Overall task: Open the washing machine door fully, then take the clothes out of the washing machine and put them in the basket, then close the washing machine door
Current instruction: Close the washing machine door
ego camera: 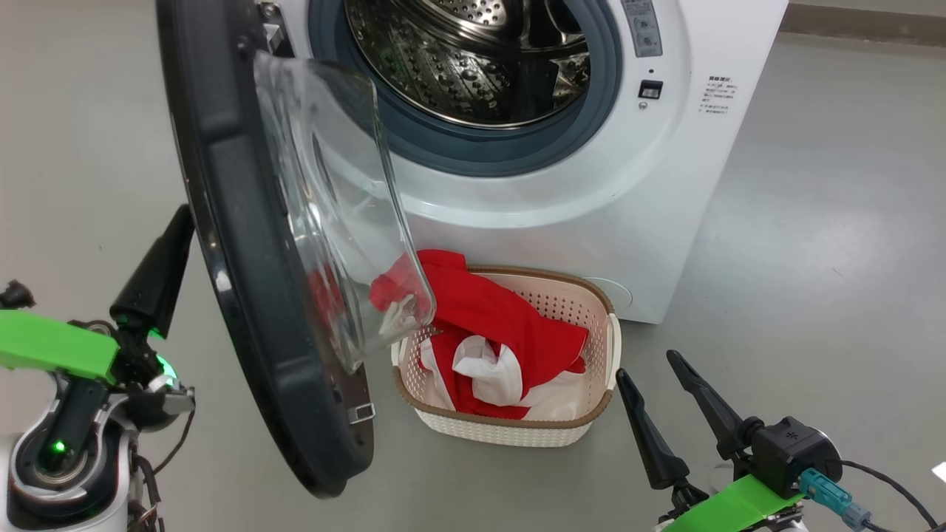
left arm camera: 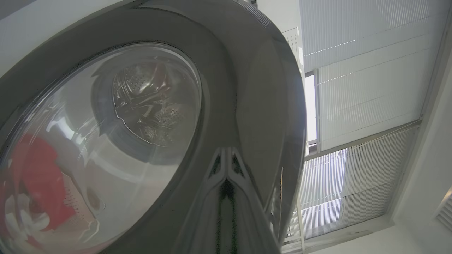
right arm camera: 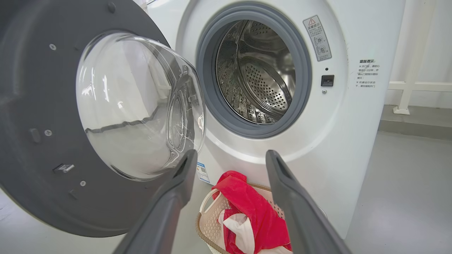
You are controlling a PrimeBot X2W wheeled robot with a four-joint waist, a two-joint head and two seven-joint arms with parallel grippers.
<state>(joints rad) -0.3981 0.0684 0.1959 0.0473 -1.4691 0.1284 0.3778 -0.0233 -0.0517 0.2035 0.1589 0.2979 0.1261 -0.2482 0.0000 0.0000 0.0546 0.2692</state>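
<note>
Black left end effector [ego camera: 182,219] at door [ego camera: 222,244]

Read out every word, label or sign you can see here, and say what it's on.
"温馨提示": heads a printed notice on the washing machine front; lines below too small.
Grey sticker by the drum opening: red warning triangle, text too small.
Blue label low on the front: unreadable.
</note>
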